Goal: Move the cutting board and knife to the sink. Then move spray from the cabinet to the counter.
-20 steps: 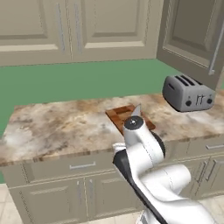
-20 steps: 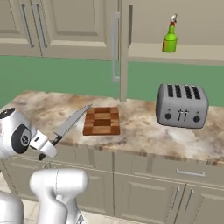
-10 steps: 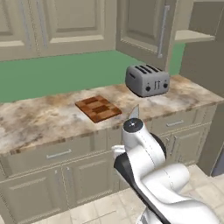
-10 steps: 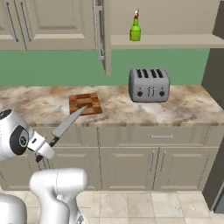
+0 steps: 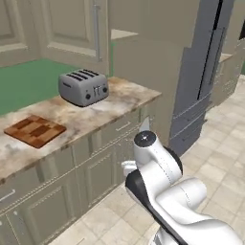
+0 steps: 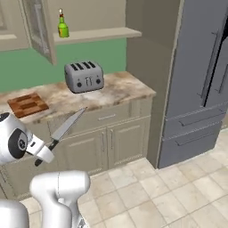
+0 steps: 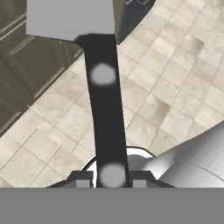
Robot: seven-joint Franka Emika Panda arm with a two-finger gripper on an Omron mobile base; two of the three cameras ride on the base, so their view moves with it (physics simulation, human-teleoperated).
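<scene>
Kitchen counter (image 6: 111, 95), cutting board (image 6: 27, 103), gripper (image 7: 104, 178) clamping knife (image 6: 67, 128)

Cutting board (image 6: 27, 103) flat on the counter (image 6: 111, 95), toward its left end; toaster (image 6: 84, 76) further right on the same top, well apart from the board, nearer the back wall. Spray (image 6: 63, 26) upright on the open shelf of the cabinet (image 6: 41, 27), above and left of the toaster, just right of the open door. Drawers and low doors (image 6: 102, 138) under the counter. Tall fridge (image 6: 202, 84) right of the counter's end, past a side panel. Knife (image 6: 67, 128) out in front of the counter, over the floor (image 6: 178, 187), clamped by its handle in the gripper (image 7: 105, 178), blade slanting up toward the counter edge.
</scene>
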